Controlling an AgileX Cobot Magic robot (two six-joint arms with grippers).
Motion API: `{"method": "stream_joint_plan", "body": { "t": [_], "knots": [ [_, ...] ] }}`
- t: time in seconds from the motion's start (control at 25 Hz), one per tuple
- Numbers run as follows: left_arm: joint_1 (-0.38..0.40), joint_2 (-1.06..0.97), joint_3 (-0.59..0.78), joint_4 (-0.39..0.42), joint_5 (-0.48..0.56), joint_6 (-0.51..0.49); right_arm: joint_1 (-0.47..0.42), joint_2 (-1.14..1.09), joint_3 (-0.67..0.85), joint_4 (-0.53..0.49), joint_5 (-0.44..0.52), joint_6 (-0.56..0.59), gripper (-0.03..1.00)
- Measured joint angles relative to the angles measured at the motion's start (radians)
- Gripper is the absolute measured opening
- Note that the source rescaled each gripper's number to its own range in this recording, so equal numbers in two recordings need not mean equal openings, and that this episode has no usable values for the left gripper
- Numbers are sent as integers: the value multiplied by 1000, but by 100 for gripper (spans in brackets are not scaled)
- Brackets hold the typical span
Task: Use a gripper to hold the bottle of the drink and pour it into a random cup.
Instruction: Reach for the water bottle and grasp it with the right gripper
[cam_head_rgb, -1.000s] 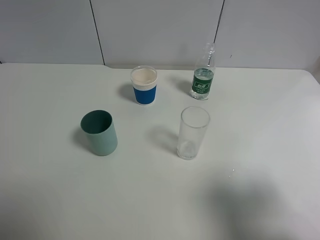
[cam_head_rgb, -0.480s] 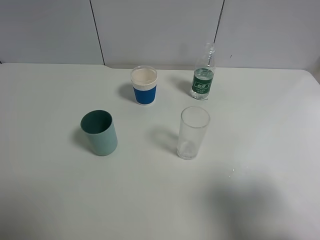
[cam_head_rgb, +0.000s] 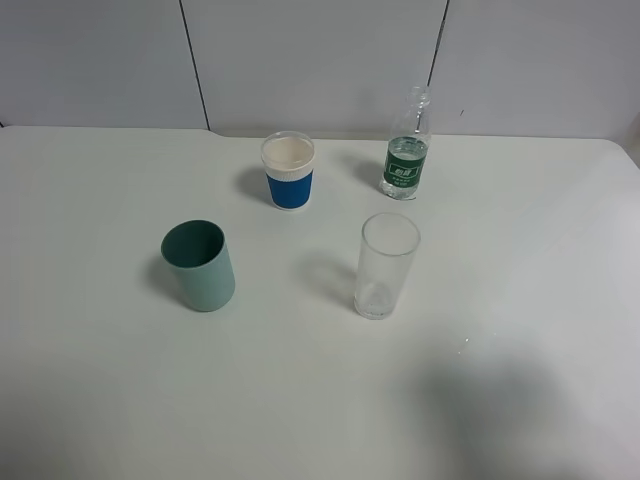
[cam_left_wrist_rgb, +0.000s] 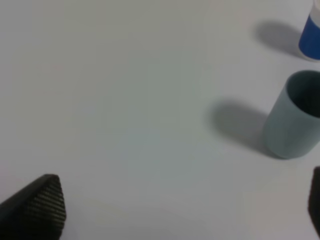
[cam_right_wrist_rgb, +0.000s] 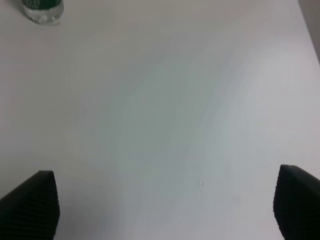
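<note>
Clear bottle (cam_right_wrist_rgb: 42, 10) well apart from wide-spread right gripper (cam_right_wrist_rgb: 165, 200)

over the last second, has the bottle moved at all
No. The bottle stands in the same spot, just left of the wall seam and right of the blue-banded cup.

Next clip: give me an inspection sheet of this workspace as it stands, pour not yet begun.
Surface: white table, no spill seen.
Job's things: bottle upright at the back; glass tumbler upright in front of it, apart, looks empty.
Clutter: teal cup and white cup with blue band, both upright.
Grippers: left pincer open; right pincer open; neither holds anything.
Cables: nothing seen.
Surroundings: grey panelled wall behind the table.
</note>
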Motion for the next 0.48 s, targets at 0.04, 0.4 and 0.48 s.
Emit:
{"method": "stream_joint_plan", "body": {
  "t": [0.04,0.4,0.48],
  "knots": [
    [0,0,0,0,0,0,0,16,0,0,0,0,77],
    [0,0,0,0,0,0,0,185,-14,0,-2,0,77],
    [0,0,0,0,0,0,0,218,-50,1,-31,0,77]
  ]
}}
